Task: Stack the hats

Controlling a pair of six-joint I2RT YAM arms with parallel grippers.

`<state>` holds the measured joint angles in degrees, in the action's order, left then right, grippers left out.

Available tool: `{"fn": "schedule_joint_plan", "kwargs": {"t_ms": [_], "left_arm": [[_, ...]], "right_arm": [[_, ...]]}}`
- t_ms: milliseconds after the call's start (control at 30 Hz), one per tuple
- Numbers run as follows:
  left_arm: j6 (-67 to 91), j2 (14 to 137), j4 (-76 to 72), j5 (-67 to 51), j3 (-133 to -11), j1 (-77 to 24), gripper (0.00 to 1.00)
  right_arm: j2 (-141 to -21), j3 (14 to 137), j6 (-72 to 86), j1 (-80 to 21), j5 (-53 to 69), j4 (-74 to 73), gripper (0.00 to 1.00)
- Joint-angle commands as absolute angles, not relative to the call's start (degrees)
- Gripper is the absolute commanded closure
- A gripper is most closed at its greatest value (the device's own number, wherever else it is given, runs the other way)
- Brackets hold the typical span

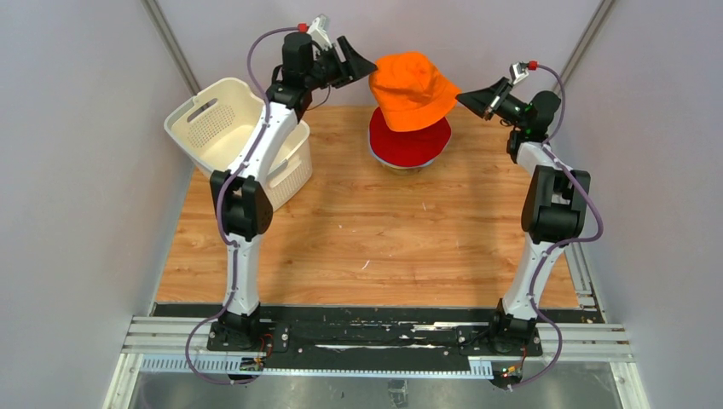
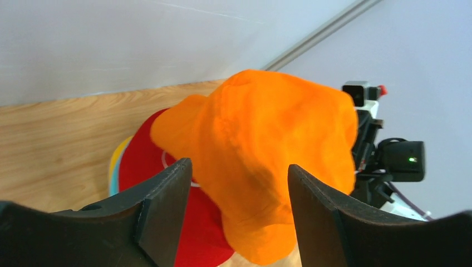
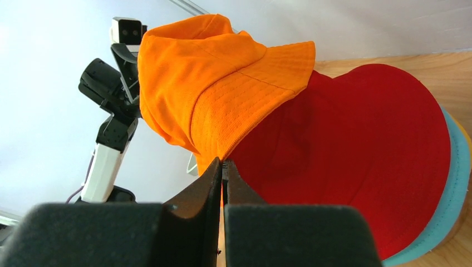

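The orange hat (image 1: 413, 89) hangs tilted above the stack, touching the red hat (image 1: 409, 143) that tops it. My right gripper (image 3: 222, 162) is shut on the orange hat's (image 3: 222, 83) brim edge, at the hat's right side in the top view (image 1: 460, 100). My left gripper (image 2: 238, 165) is open, its jaws wide on either side of the orange hat's (image 2: 267, 144) left part; it also shows in the top view (image 1: 362, 66). Teal (image 3: 445, 211) and yellow (image 2: 113, 161) brims show under the red hat (image 3: 362, 144). The lavender hat is hidden.
A white perforated basket (image 1: 230, 136) stands upright at the back left of the wooden table (image 1: 367, 247), close to my left arm. Grey walls close in behind and on both sides. The stand under the stack is hidden.
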<state>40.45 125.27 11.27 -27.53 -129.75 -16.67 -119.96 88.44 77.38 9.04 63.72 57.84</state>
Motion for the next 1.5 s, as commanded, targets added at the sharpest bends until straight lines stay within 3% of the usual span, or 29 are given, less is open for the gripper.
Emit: {"fn": "schedule_joint_plan", "kwargs": {"t_ms": [0,167,367,467,800,1467], "left_arm": [[41.8,127.8,7.4,-31.4,-133.9,-18.4,0.32],[41.2,128.3,8.4,-30.9,-134.4,-19.2,0.39],[40.5,127.6,9.2,-30.1,-134.0,-19.3,0.7],[40.1,126.5,9.0,-28.9,-133.6,-19.3,0.81],[39.8,126.9,10.8,-26.4,-139.5,-19.3,0.83],[36.5,127.2,14.2,-25.4,-137.4,-18.8,0.83]], "right_arm": [[-119.3,87.8,78.3,10.4,65.0,62.0,0.99],[-119.3,87.7,78.8,10.5,65.2,62.8,1.0],[-119.9,87.6,80.4,10.6,65.1,64.6,0.99],[-120.1,87.6,81.1,10.6,65.1,65.5,0.99],[-121.2,88.1,81.6,9.2,65.5,66.1,0.99],[-124.1,90.4,80.6,4.9,65.3,64.6,0.99]]}}
